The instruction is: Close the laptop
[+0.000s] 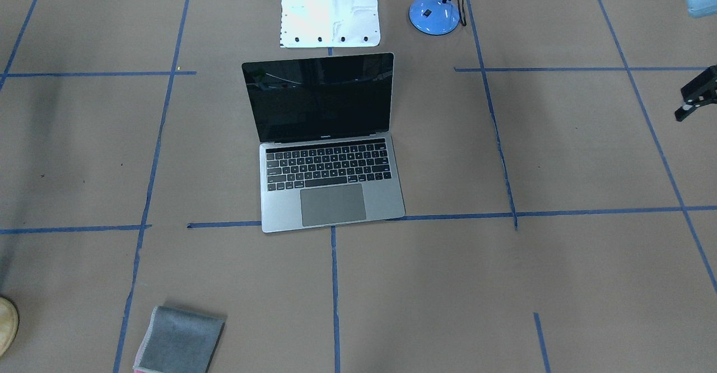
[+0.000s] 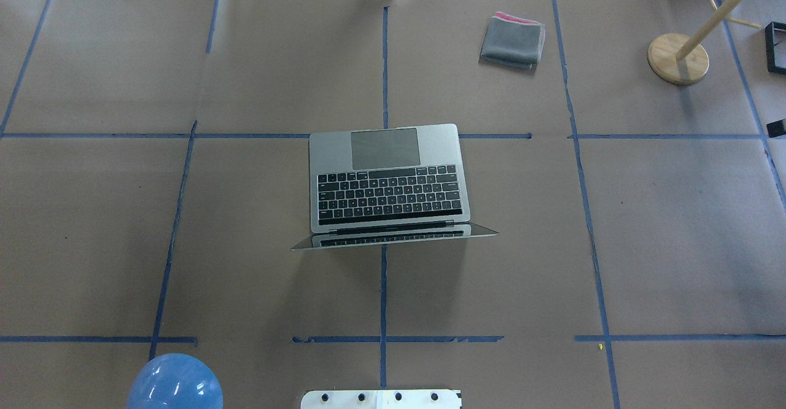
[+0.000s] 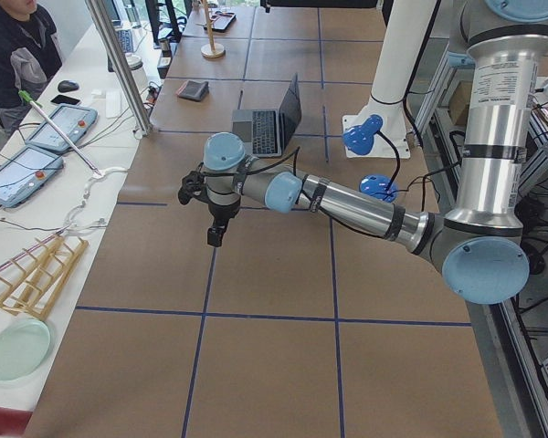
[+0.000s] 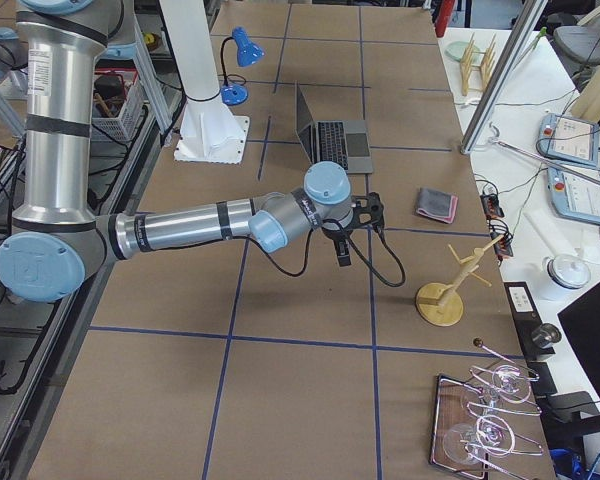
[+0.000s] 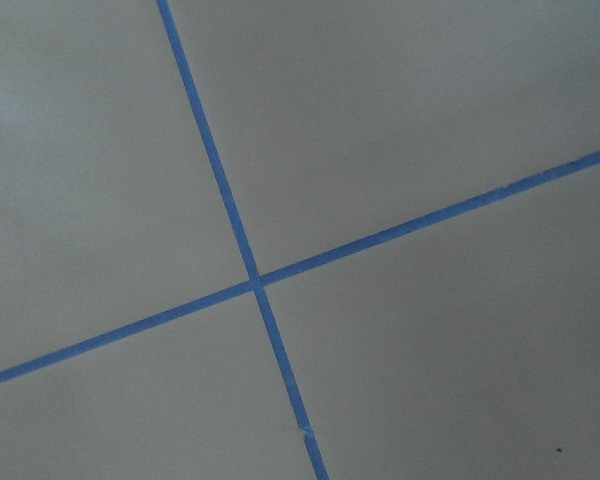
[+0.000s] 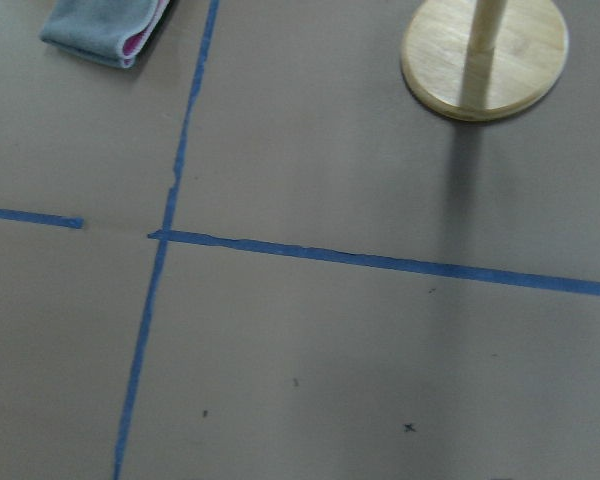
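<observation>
The laptop (image 1: 330, 166) stands open in the middle of the table, its black screen upright and facing away from the robot. It also shows in the overhead view (image 2: 387, 175) and in both side views (image 3: 265, 128) (image 4: 335, 135). My left gripper (image 3: 215, 239) hangs above the table far to the laptop's left. Only a black part of it shows at the front view's right edge (image 1: 694, 101), and I cannot tell whether it is open. My right gripper (image 4: 343, 258) hangs above the table to the laptop's right. I cannot tell its state either. Neither gripper touches the laptop.
A folded grey cloth (image 2: 513, 40) with a pink edge lies on the far right side. A wooden stand (image 2: 678, 59) is beyond it. A blue desk lamp (image 1: 434, 14) stands next to the white robot base (image 1: 330, 9). Blue tape lines cross the brown table.
</observation>
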